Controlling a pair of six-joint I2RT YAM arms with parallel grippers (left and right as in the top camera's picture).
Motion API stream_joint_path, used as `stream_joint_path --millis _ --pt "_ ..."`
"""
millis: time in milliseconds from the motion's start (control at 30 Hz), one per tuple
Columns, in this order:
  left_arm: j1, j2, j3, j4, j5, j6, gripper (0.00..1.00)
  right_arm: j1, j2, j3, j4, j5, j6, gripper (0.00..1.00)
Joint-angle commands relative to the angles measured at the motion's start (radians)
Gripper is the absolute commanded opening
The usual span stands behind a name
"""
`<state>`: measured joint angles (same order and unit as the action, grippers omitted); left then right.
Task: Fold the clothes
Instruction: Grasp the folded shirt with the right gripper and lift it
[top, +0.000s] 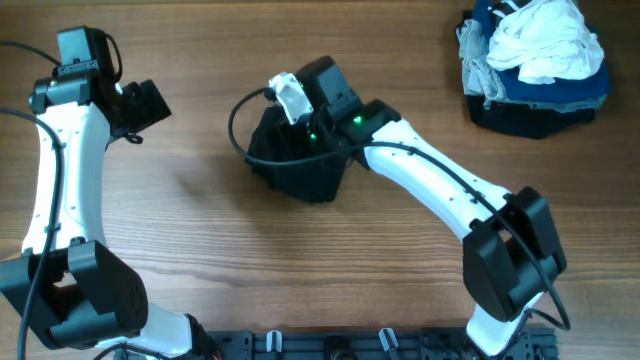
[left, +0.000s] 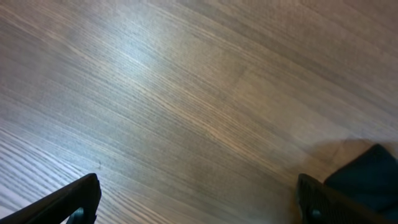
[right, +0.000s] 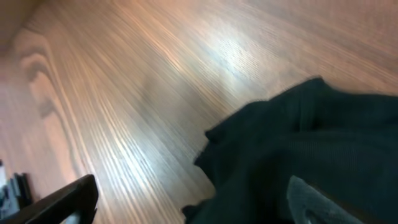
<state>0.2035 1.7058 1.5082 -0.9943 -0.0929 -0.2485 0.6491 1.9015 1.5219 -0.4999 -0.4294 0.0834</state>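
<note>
L gripper (left: 198, 186) spread over table (left: 186, 93) | R gripper (right: 193, 186) spread at black garment (right: 298, 137) | clothes pile (top: 535, 60) well apart

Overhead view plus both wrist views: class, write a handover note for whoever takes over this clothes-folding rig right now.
Left tool: open, empty, over bare table.
Right tool: open, low over the black garment, which lies bunched up mid-table.
Pile of clothes: heaped at the far right corner.
Done: nothing looks folded.
Left: spread and fold the black garment, then work through the pile.
</note>
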Motion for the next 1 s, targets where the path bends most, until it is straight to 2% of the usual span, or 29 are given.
stream_joint_path --millis 0,200,333,467,567,600,667,700,733,767,800,833,933,967 --pt "0.005 0.005 -0.006 0.014 -0.010 0.009 1.00 -0.023 -0.030 0.129 -0.124 0.040 -0.025 1.00" --pt "0.004 0.005 -0.006 0.022 0.008 0.010 1.00 -0.097 -0.084 0.242 -0.357 0.245 0.018 1.00" --pt "0.004 0.006 -0.006 0.022 0.135 0.081 1.00 -0.140 -0.057 0.210 -0.481 0.251 0.110 1.00" --pt "-0.005 0.006 -0.006 0.015 0.344 0.250 1.00 -0.161 -0.041 0.136 -0.476 0.249 0.182 1.00" --pt "-0.029 0.006 -0.006 0.009 0.372 0.315 1.00 -0.169 -0.041 0.077 -0.425 0.215 0.205 0.97" --pt "-0.037 0.006 -0.006 0.011 0.372 0.320 1.00 -0.169 -0.040 0.057 -0.400 0.198 0.204 0.93" --pt "-0.041 0.006 -0.006 0.021 0.369 0.320 1.00 -0.162 -0.040 0.012 -0.342 0.168 0.201 0.75" --pt "-0.041 0.006 -0.006 0.026 0.369 0.319 1.00 -0.156 -0.040 -0.010 -0.311 0.166 0.196 0.52" --pt "-0.041 0.006 -0.006 0.029 0.369 0.319 1.00 -0.149 -0.040 -0.031 -0.282 0.168 0.196 0.37" --pt "-0.040 0.006 -0.006 0.030 0.369 0.319 1.00 -0.143 -0.040 -0.048 -0.258 0.168 0.192 0.25" --pt "-0.040 0.006 -0.006 0.030 0.369 0.320 1.00 -0.136 -0.040 -0.074 -0.224 0.167 0.193 0.23" --pt "-0.040 0.006 -0.006 0.029 0.369 0.320 1.00 -0.134 -0.039 -0.092 -0.202 0.166 0.194 0.25" --pt "-0.040 0.006 -0.006 0.022 0.348 0.320 1.00 -0.131 -0.039 -0.120 -0.165 0.149 0.198 0.55" --pt "-0.040 0.006 -0.006 0.021 0.331 0.320 1.00 -0.131 -0.039 -0.120 -0.161 0.142 0.197 0.58"
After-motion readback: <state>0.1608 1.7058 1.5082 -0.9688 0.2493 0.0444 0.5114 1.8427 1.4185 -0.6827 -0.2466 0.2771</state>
